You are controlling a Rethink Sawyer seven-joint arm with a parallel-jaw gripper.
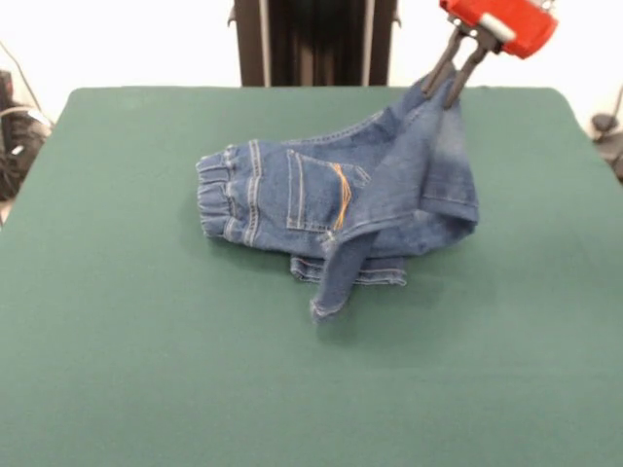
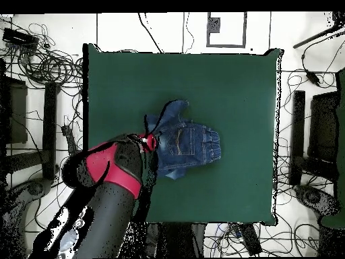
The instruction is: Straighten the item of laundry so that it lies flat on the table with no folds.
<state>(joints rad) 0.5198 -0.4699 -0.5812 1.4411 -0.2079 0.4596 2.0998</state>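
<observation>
The big rectangular table in dark green felt-like cloth is filling the front view, and the small blue denim jeans with faded patches are sitting a little toward its far edge, roughly midway between its side edges, well clear of every corner. They are bunching in a crumpled heap: the gathered elastic waistband is lying flat toward one side edge, the back pocket with orange wavy stitching is facing up, and one leg is folding over the pile with its hem trailing toward the near edge. The red and black arm is reaching in over the cloth, and its dark-fingered gripper under a red head is pinching shut on a lifted peak of denim, pulling that part of the jeans up off the table.
</observation>
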